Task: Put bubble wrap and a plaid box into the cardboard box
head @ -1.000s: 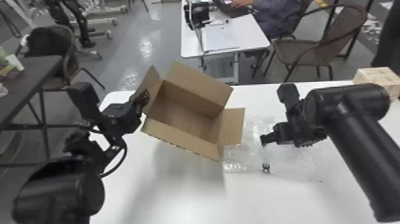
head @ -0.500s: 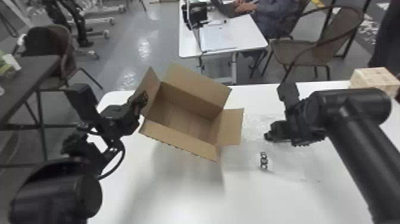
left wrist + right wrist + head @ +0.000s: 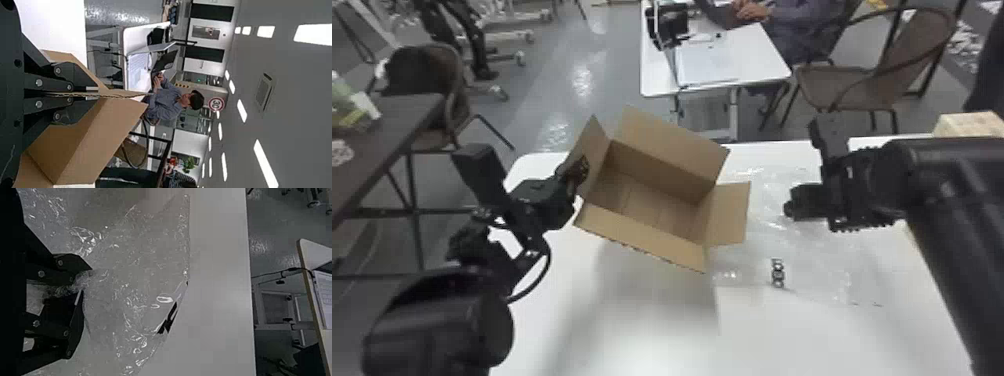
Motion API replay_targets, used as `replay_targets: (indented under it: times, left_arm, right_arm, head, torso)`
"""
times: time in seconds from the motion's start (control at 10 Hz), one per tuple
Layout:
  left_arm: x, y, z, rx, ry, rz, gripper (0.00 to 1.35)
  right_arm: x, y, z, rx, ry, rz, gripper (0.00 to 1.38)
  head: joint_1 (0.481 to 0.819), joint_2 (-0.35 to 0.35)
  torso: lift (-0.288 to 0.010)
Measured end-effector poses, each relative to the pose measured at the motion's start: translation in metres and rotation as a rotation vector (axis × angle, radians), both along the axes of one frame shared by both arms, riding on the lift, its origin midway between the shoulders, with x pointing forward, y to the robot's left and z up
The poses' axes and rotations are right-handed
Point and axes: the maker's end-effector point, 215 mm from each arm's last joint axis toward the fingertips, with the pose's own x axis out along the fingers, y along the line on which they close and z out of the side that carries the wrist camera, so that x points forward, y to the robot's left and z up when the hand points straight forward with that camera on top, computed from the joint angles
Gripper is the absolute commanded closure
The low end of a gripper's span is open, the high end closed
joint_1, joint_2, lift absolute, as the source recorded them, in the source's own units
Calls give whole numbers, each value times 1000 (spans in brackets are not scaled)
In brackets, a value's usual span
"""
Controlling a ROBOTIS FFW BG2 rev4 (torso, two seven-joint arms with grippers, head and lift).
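And there was the cardboard box (image 3: 657, 200), mouth open toward the head camera, its flaps spread outward above the white table (image 3: 642, 330)! The left gripper (image 3: 580, 170) had one of those flaps, and the left wrist view put it up close: the left gripper (image 3: 96, 94) was clamped on the cardboard, one finger on each face of the flap.

Over on the right, the bubble wrap (image 3: 817, 260) lay spread on the tabletop, clear and wrinkled, outside the box, with a row of dark marks (image 3: 777, 273) on it. Right above it came the right gripper (image 3: 789, 207). In the right wrist view, the right gripper (image 3: 87, 283) had its fingers closed, with clear wrap pinched between them.

And the plaid box (image 3: 969, 124)? That one sat at the table's far right, beyond the right arm, also outside the cardboard box. Behind all this stood a desk (image 3: 762, 55) with an open laptop (image 3: 138, 70), and near it a brown chair (image 3: 857, 87).
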Motion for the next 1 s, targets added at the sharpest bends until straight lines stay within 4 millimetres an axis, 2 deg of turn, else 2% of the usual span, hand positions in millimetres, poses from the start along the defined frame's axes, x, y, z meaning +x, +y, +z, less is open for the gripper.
replay_targets:
  times: [0.2, 0.5, 0.6, 0.8, 0.9, 1.0]
  left_arm:
    - [-1, 0, 0, -1, 0, 0, 1210]
    - [-3, 6, -2, -1, -2, 16, 1210]
    - [-4, 8, -3, -1, -3, 20, 1210]
    - [-5, 10, -4, -4, -2, 25, 1210]
    - [-6, 11, -5, -6, -1, 28, 1210]
    - [-6, 11, -5, -6, 0, 28, 1210]
  right_arm:
    - [-7, 6, 23, 52, -39, 9, 1187]
    - [-27, -5, 57, 109, -83, 20, 1188]
    - [-36, -13, 72, 111, -109, 25, 1188]
    - [-43, -54, 105, 93, -199, -67, 1188]
    - [-45, -69, 130, 90, -256, -106, 1188]
    - [-46, -72, 156, 99, -311, -113, 1188]
  head:
    - [695, 182]
    - [689, 179]
    - [686, 180]
    - [674, 145]
    - [660, 128]
    - [651, 125]
  torso:
    - [-108]
    - [-108]
    - [-108]
    - [-108]
    - [-108]
    - [-108]
